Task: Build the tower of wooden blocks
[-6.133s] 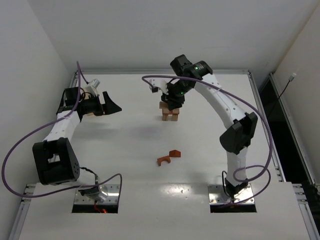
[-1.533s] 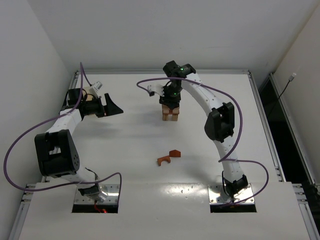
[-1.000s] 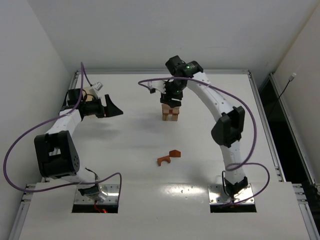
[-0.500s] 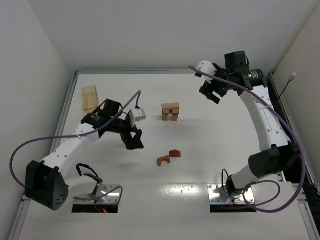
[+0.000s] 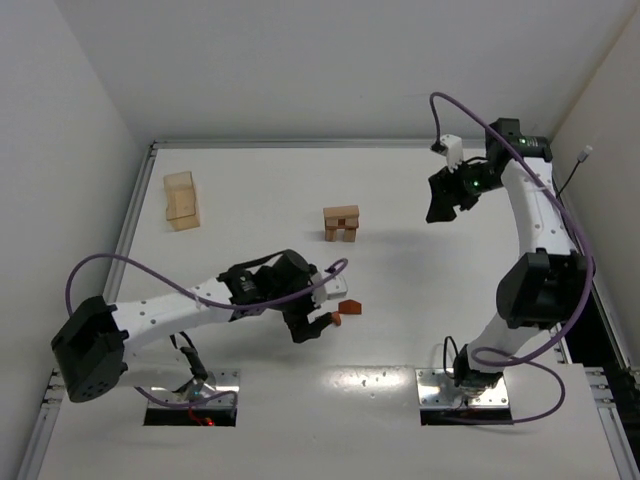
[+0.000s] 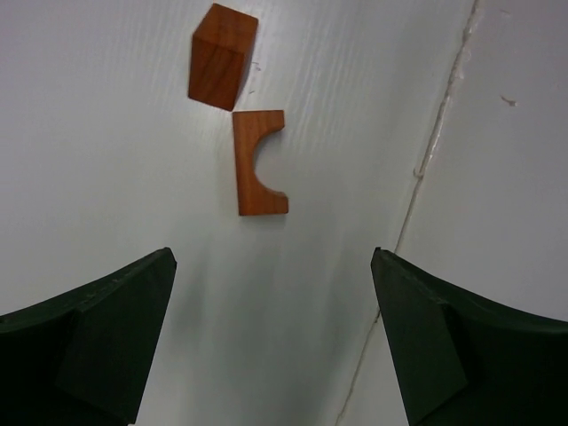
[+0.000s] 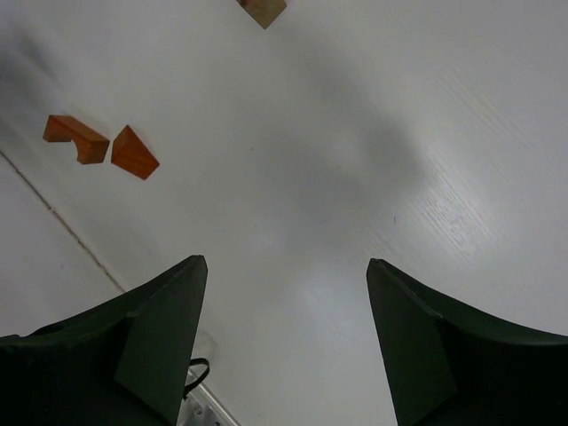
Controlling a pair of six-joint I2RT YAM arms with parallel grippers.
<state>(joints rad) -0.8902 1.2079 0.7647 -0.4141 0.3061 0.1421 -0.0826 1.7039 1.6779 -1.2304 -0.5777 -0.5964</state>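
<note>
The wood block tower [image 5: 341, 223] stands mid-table as a short stack of pale tan and reddish blocks; only its corner [image 7: 263, 11] shows in the right wrist view. A reddish-brown arch [image 6: 259, 162] and wedge [image 6: 222, 55] lie loose, almost touching, in front of the tower. My left gripper [image 6: 273, 257] hangs open just short of the arch, nothing between its fingers. From above, the left gripper [image 5: 312, 328] covers most of the arch [image 5: 335, 319], beside the wedge [image 5: 349, 306]. My right gripper [image 5: 438, 210] is open and empty, high at the back right, apart from the tower.
A larger pale tan wooden box [image 5: 181, 200] stands at the back left. A seam in the table surface [image 6: 426, 169] runs right of the arch. The right wrist view also takes in the arch [image 7: 77, 138] and wedge [image 7: 134, 153] far off.
The right gripper let go at the tower and drew away to the back right. The left arm swung from the back left down to the loose arch and wedge.
</note>
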